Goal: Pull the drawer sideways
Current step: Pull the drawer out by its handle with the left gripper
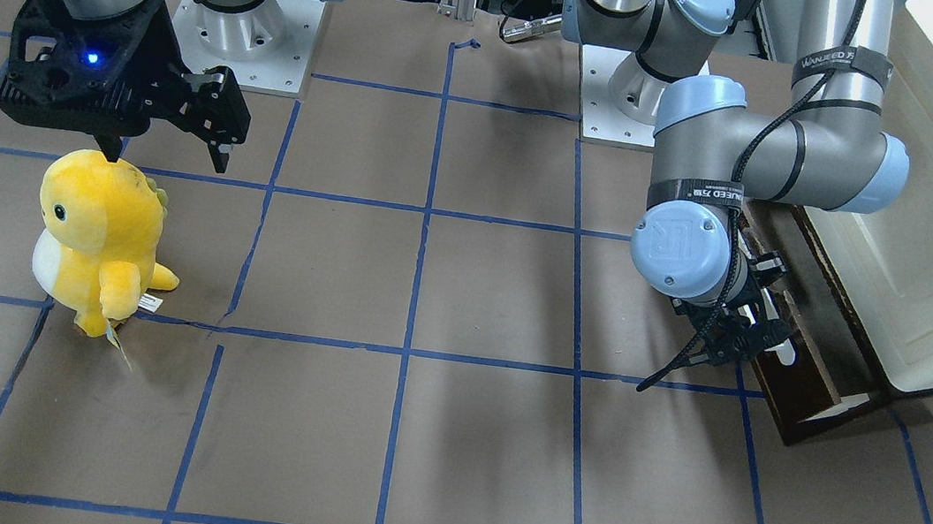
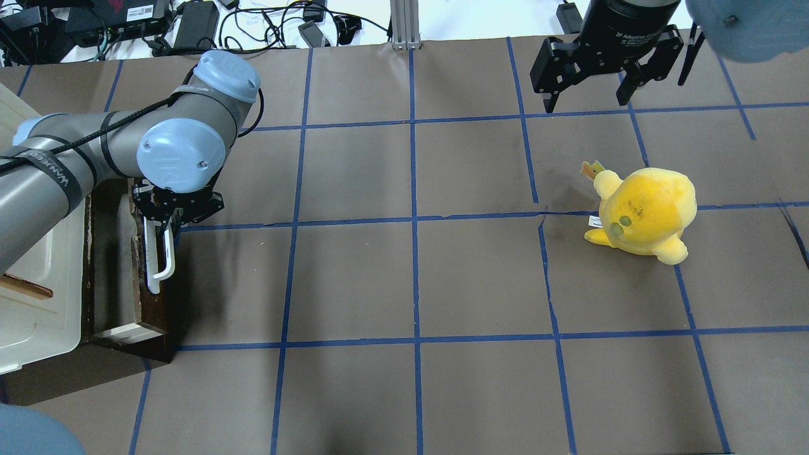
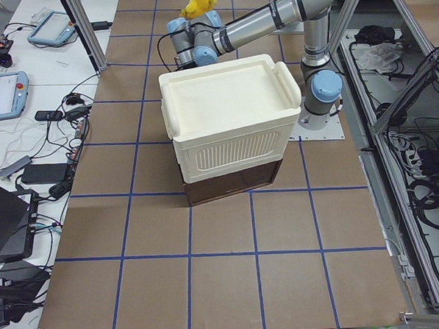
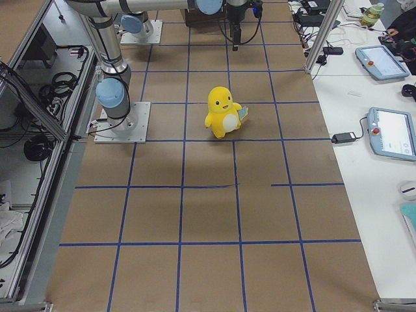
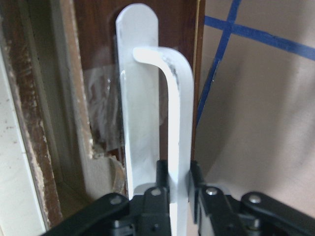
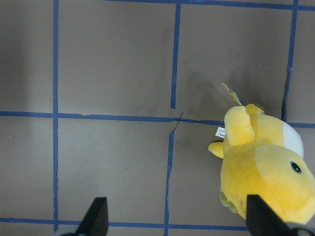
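Step in hand: you are at the pull. The left gripper (image 5: pixel 178 177) is set on the handle (image 5: pixel 177 113) of the drawer (image 2: pixel 161 309), and I judge the grasp made and the slide only partly done.
Drawer: it sits under the cabinet (image 2: pixel 38 316). Its dark front stands a little clear of the cabinet's face, and a strip of pale interior shows between them.
Left gripper: the jaws are nearly closed, with only the thickness of the white bar between them. Both fingers (image 5: pixel 161 177) press the bar's sides near the middle of the handle. It grips nothing else.
Next move: draw the front straight away from the cabinet, level with the table (image 2: pixel 411 284). Though the grip is near the handle's centre, the drawer may skew and bind in the cabinet, so I would keep the pull square and slow.
Risk: the bar is smooth and narrow, so the fingers could slide along it. The cabinet itself might also drag along if the drawer sticks.
Right gripper (image 2: pixel 588 101): wide open and empty. It hangs above the table well apart from the cabinet, near the plush toy (image 2: pixel 644 212) but not touching it.
Plush toy: it stands upright far from the cabinet, out of the drawer's path.
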